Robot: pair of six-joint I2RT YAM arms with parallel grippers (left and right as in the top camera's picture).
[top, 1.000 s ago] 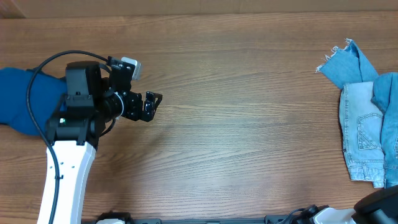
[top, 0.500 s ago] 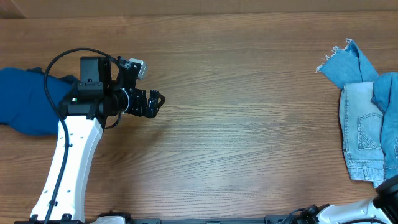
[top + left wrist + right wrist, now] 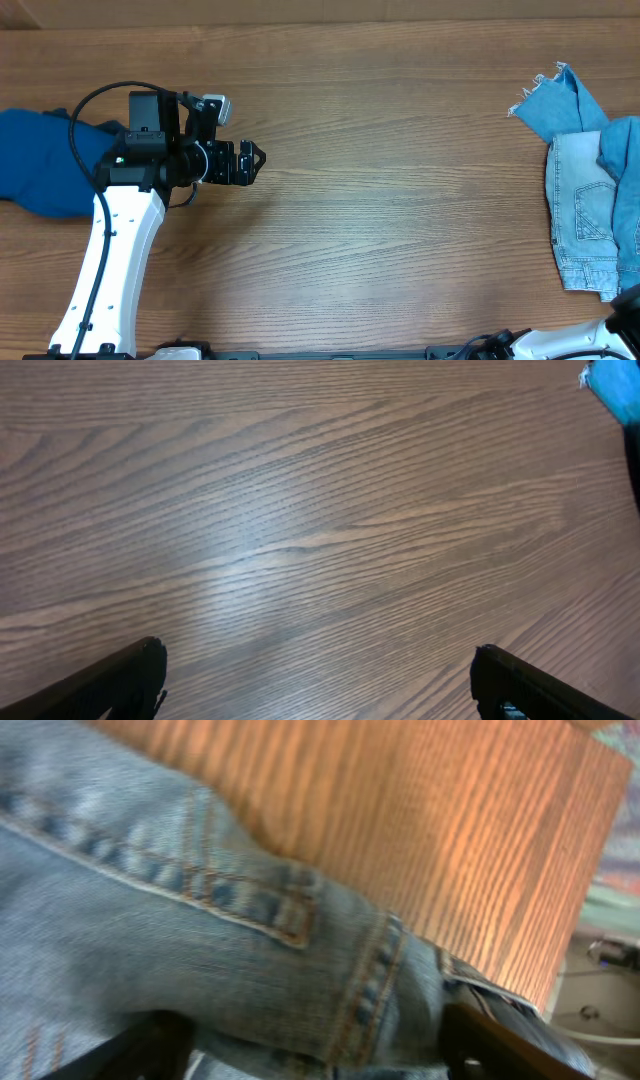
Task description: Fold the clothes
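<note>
Jaws of the right gripper [image 3: 310,1020] stood wide apart, its dark fingers [image 3: 150,1042] low at either side of the wrist view with light-blue denim filling the gap between them. Whether any cloth was pinched could not be told, and I judged it not yet gripped. That denim belonged to the jeans [image 3: 583,225], heaped at the far right edge of the table [image 3: 400,220]. A stitched seam [image 3: 240,905] ran slantwise across the opening, so the fingers straddled it rather than lying along it. From overhead, the heap ran lengthwise from the far edge toward the near one, with one leg thrown out up and to the left, ending in a frayed hem [image 3: 540,92], and a brighter blue fold [image 3: 622,150] lying over the paler wash. The right arm was plainly the nearer: its white forearm and a dark part of it showed at the lower right of the overhead view, just beside the heap. Well apart, across a long stretch of bare wood, the left gripper [image 3: 247,162] hovered with jaws fully spread and nothing between them, pointing rightward toward the jeans. Behind it, at the left edge, lay a dark blue garment [image 3: 35,165]. Any first hold on the jeans, I judged, fell to the right side; the left would have to cross the table to share it.
</note>
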